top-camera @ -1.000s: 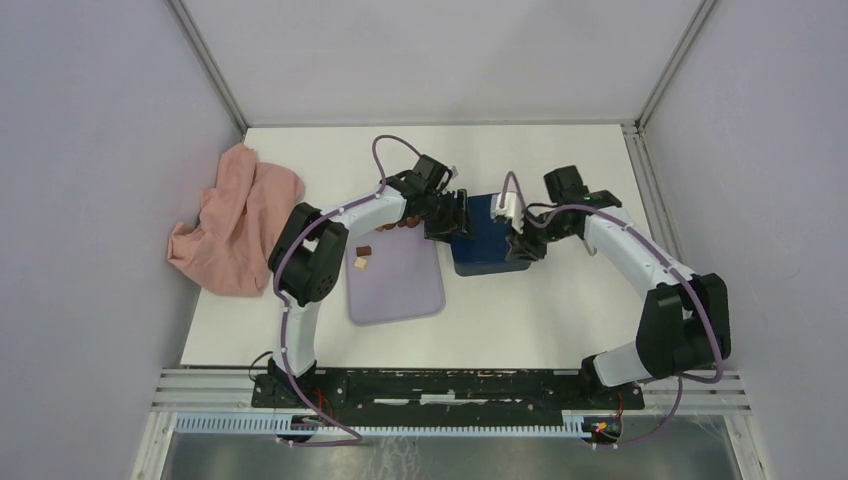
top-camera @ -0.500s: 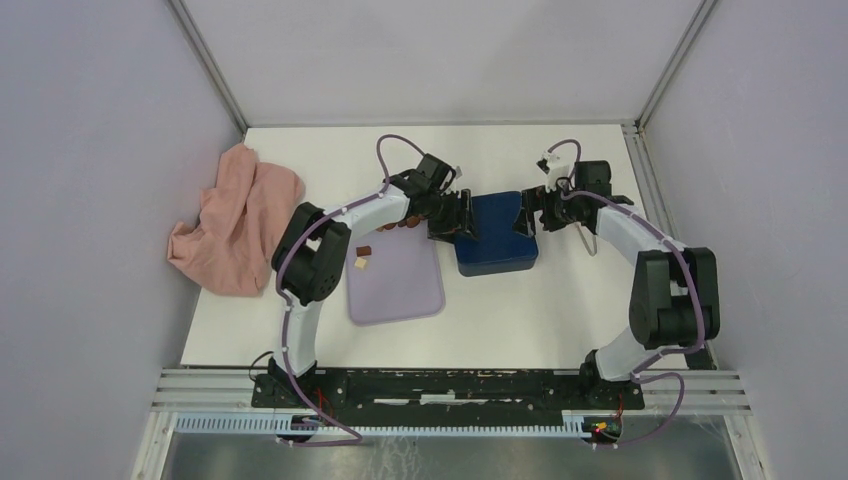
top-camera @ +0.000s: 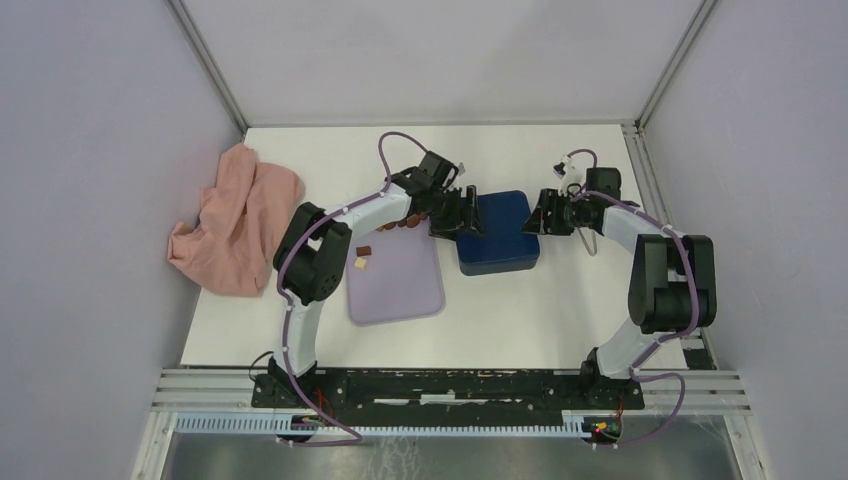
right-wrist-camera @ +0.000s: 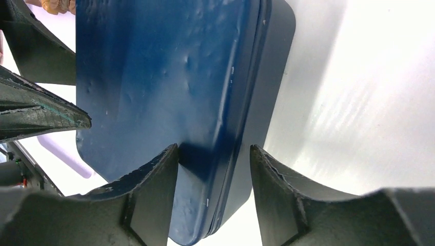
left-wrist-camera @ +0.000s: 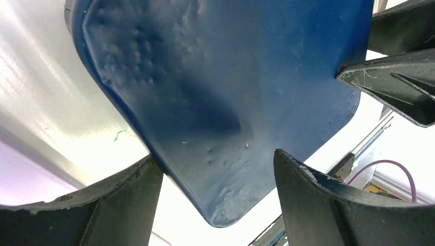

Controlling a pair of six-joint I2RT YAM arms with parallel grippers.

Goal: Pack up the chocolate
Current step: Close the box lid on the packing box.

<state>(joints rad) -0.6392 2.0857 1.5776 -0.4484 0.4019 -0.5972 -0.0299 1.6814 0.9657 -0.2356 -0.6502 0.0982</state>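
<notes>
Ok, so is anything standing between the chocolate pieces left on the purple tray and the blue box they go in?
Yes: the lid lies over the blue box, closing it. The chocolate pieces on the lilac tray cannot go in until it comes off. The left pincer and right pincer flank it.
</notes>
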